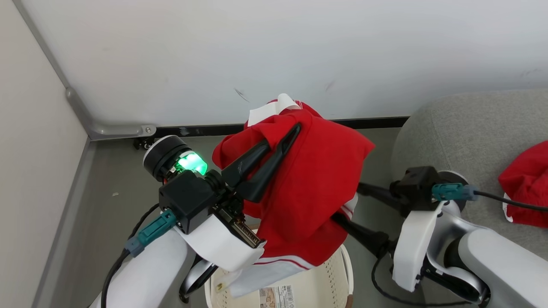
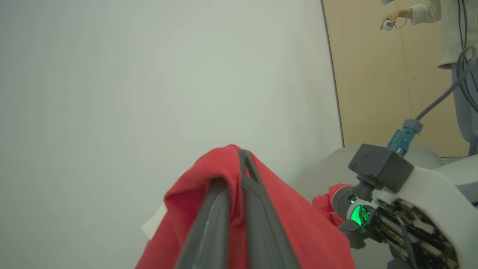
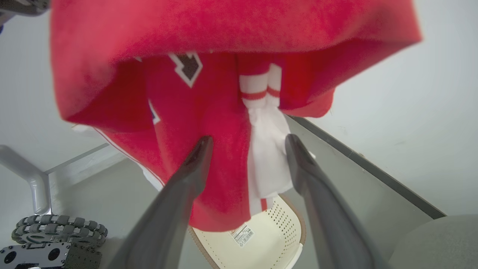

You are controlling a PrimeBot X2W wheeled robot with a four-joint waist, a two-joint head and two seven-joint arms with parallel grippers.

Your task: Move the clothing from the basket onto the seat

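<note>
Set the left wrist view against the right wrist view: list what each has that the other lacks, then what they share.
Left wrist view: the closed fingers of the left tool pinching the red garment, a person's hand with a controller, a tan panel.
Right wrist view: the spread fingers of the right tool, the basket below the hanging garment, its barcode sticker, a wheeled base.
Shared: the garment, the white wall, the grey seat.

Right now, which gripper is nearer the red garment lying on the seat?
Right. The right gripper, open, is beside the seat with the resting garment, fingers pointing away from it. The left gripper is farther off, shut on the lifted garment above the basket.
</note>
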